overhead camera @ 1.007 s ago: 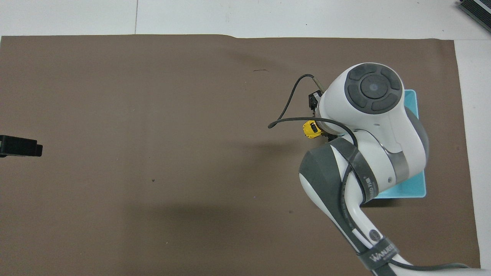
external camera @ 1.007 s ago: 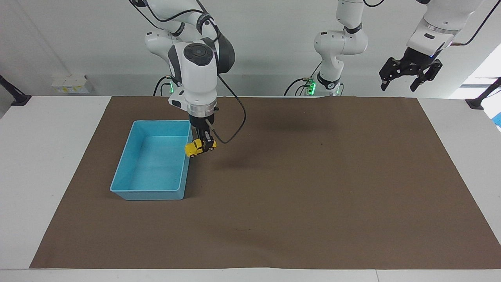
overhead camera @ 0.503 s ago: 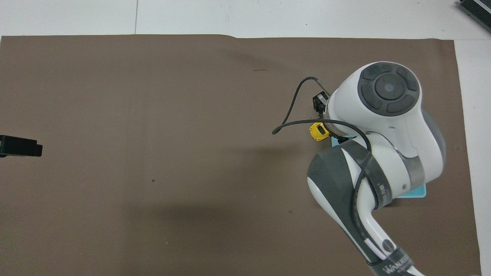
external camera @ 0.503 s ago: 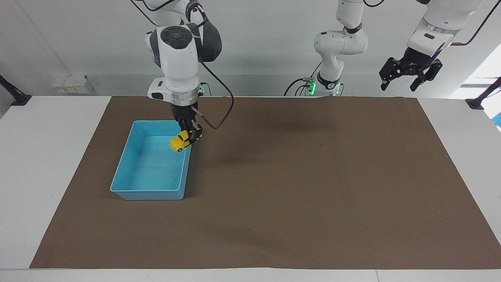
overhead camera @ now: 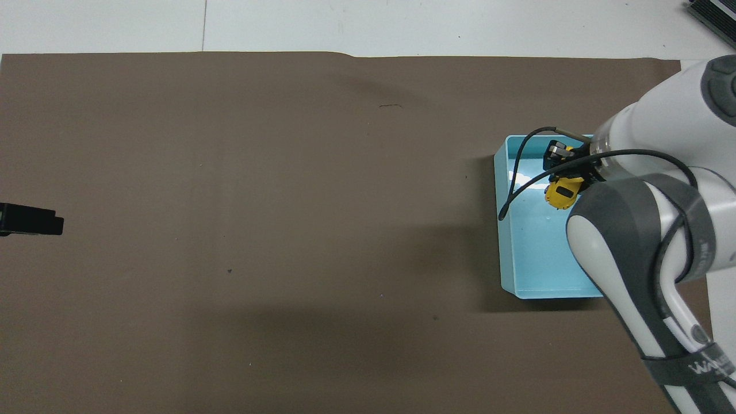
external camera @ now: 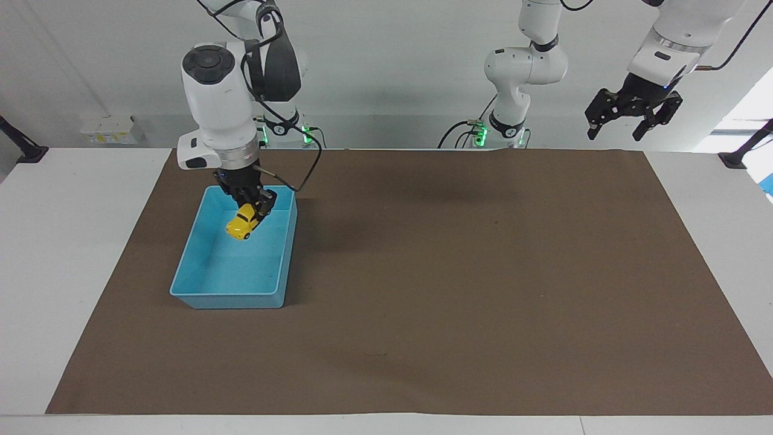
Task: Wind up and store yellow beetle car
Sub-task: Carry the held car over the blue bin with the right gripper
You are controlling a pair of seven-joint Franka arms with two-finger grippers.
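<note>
One toy is in play: the yellow beetle car (external camera: 242, 222), clamped between the fingers of the right gripper (external camera: 252, 208). The car hangs nose-down and tilted below the fingertips, in the air over the inside of the blue bin (external camera: 192, 244), above the part of the bin farther from the robots. In the overhead view the car (overhead camera: 562, 192) also shows over the bin's floor, clear of the walls (overhead camera: 499, 230). It does not touch the floor of the bin.

The left gripper (external camera: 631, 115) waits high over the left arm's end of the table, its fingers spread apart and holding nothing; only a dark tip (overhead camera: 30, 219) of it shows at the edge of the overhead view.

The bin sits on the brown mat (external camera: 471, 272) toward the right arm's end of the table, its long sides running away from the robots. A wide stretch of bare mat lies between the bin and the left arm's end. The white table (external camera: 54, 254) shows around the mat's edges.

The bin is a smooth, glossy rectangular tub with low upright walls and rounded corners. The mat is flat and matte, with a few small dark specks. The car has a rounded, shiny body with small black wheels.
</note>
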